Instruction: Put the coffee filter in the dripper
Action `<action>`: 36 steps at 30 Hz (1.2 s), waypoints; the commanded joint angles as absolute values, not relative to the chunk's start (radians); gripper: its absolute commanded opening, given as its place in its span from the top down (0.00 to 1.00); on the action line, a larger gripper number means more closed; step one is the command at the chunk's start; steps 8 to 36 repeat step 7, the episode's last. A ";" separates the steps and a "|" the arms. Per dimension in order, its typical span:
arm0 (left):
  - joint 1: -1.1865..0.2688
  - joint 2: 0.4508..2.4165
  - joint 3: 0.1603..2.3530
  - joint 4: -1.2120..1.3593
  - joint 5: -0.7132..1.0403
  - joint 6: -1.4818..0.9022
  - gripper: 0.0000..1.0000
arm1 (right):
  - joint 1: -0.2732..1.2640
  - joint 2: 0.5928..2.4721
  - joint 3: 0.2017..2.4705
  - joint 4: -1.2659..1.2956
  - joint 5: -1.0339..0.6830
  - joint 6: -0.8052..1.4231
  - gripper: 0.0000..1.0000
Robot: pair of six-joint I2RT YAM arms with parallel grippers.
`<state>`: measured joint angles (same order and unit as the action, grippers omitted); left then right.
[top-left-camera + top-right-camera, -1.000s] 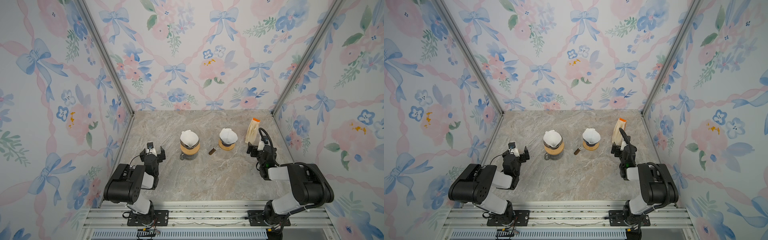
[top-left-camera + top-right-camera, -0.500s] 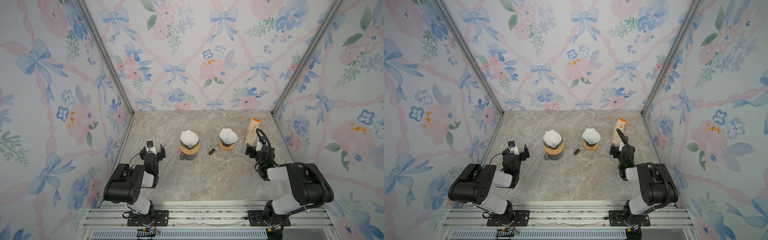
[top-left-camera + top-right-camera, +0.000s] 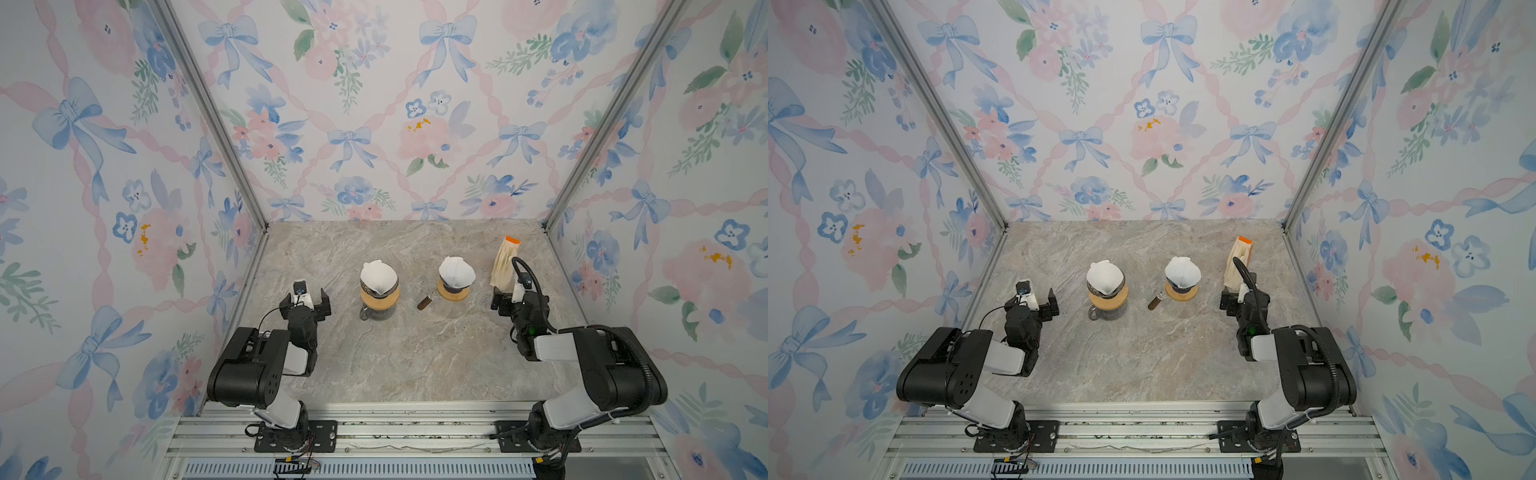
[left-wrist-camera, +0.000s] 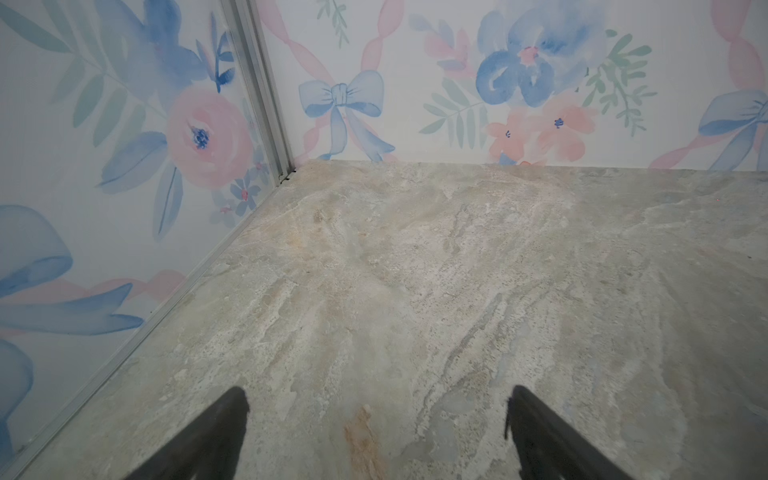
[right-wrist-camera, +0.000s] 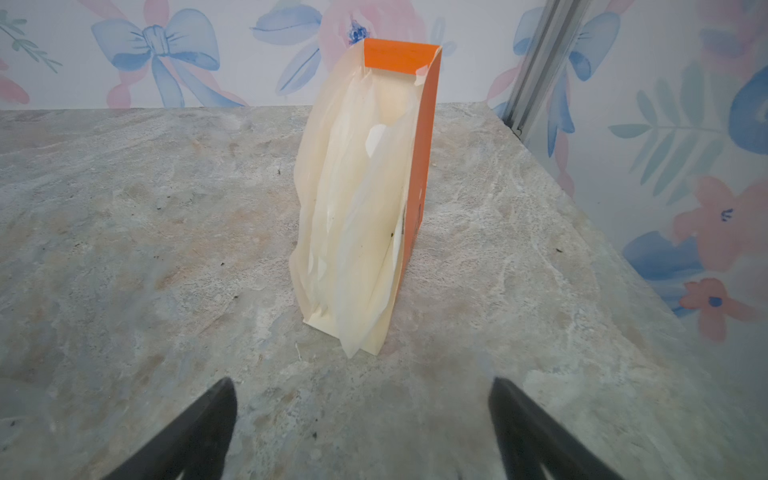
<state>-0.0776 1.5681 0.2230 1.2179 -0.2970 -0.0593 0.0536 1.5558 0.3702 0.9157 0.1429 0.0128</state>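
In both top views a white coffee filter (image 3: 377, 275) sits in the dripper (image 3: 379, 288) on a glass carafe with a wooden collar. To its right another white filter (image 3: 456, 270) sits in a dripper (image 3: 454, 289) on a wooden base. An orange pack of cream paper filters (image 5: 365, 199) stands upright at the back right (image 3: 504, 264). My right gripper (image 5: 361, 390) is open and empty just in front of that pack (image 3: 510, 297). By the left wall my left gripper (image 3: 306, 298) is open over bare table (image 4: 376, 399).
A small brown cylinder (image 3: 427, 300) lies on the marble table (image 3: 399, 357) between the two drippers. Flowered walls close the table in on the left, back and right. An aluminium rail (image 3: 415, 428) carries both arm bases at the front.
The right wrist has shifted slightly in front of the filter pack. The left arm, the drippers and the filters have not moved.
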 commanded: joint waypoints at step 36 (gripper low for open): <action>-0.072 1.568 0.232 1.229 -0.282 -0.046 0.02 | 0.059 1.548 0.391 0.907 0.158 -0.002 0.03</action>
